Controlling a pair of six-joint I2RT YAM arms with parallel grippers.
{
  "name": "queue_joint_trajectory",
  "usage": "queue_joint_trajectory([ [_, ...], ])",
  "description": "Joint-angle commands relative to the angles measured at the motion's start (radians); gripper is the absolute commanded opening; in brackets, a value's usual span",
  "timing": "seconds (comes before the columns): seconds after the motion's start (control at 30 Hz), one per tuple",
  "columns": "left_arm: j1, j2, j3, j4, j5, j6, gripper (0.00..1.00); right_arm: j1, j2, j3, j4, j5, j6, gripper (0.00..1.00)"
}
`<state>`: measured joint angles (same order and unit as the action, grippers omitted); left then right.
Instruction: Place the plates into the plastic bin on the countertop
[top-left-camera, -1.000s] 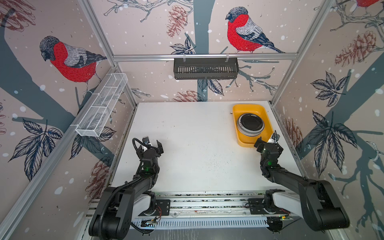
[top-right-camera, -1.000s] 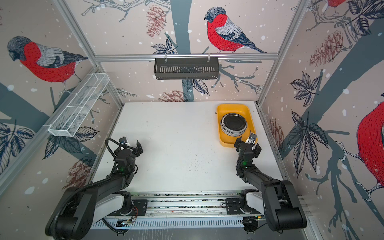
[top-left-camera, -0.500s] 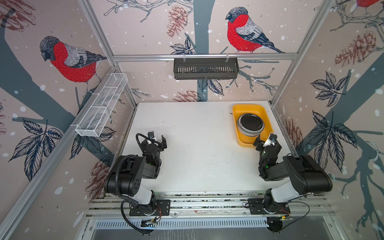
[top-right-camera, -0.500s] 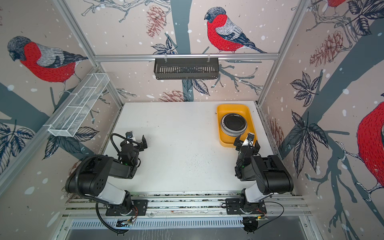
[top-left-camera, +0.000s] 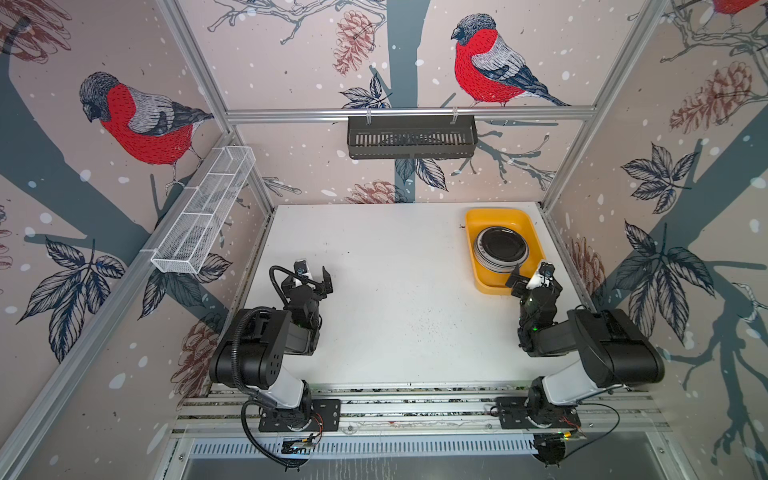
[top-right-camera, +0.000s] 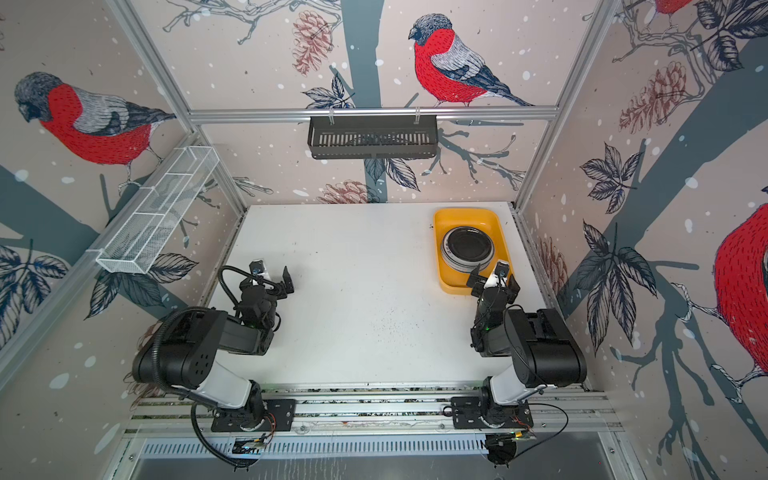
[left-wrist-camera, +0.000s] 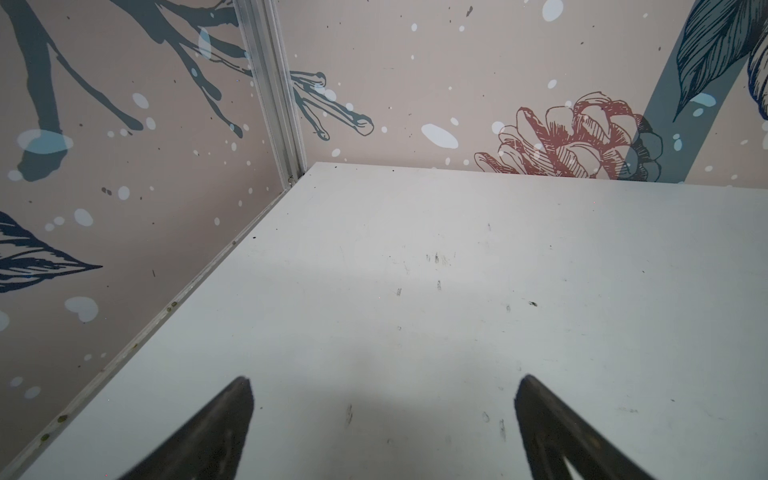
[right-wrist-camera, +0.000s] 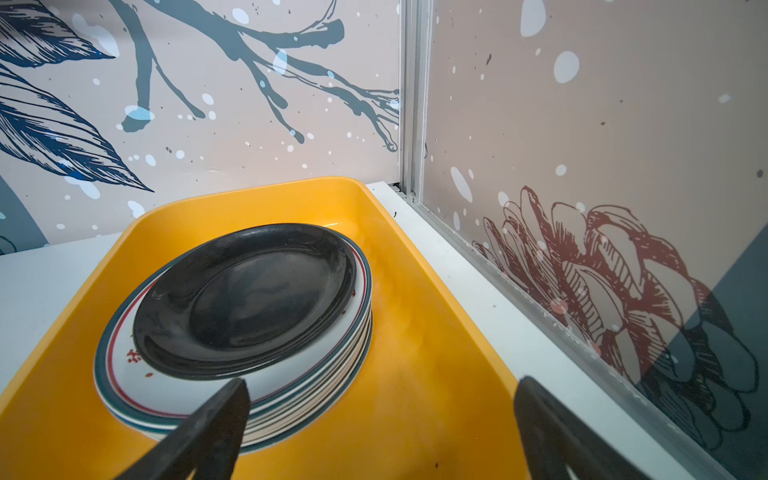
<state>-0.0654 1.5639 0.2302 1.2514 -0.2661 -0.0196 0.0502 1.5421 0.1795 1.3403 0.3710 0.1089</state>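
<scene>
Tabletop: white, speckled. No plate lies loose on it in both top views. Judgement: the stacking step is done and the task looks complete. What is left is parking, and no grasp is called for.

Left arm: folded low, elbow back toward the base rail, wrist pointing at the far wall. It is well apart from the bin.

Right arm: folded the same way on my right side, wrist aimed at the bin.

Plastic bin: yellow-orange, flat on the tabletop in the far right corner.

Plates: one neat stack inside the bin.

Black plate: the smaller one, sitting on top of the stack.

Left fingers: spread wide and empty, with bare tabletop below.

Right fingers: spread wide and empty, over the bin's near end, just beside the stack. I see no contact. Any move from here calls for lifting clear without clipping the rim or the stack.
</scene>
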Motion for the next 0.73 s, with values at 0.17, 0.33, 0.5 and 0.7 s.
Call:
queue_joint_trajectory([
  [0.17,-0.001,-0.002,-0.003,0.075,-0.005,0.015,0.98,0.004,-0.004,-0.001,0.034,0.006,0.006,0.99],
  [0.33,0.001,0.002,0.010,0.057,0.000,0.011,0.98,0.004,-0.004,0.000,0.033,0.006,0.006,1.00],
  [0.5,0.001,0.002,0.010,0.057,0.000,0.011,0.98,0.004,-0.004,-0.002,0.033,0.006,0.006,0.99],
  [0.7,0.001,-0.004,-0.002,0.075,-0.001,0.015,0.98,0.004,-0.004,-0.002,0.033,0.006,0.006,1.00],
])
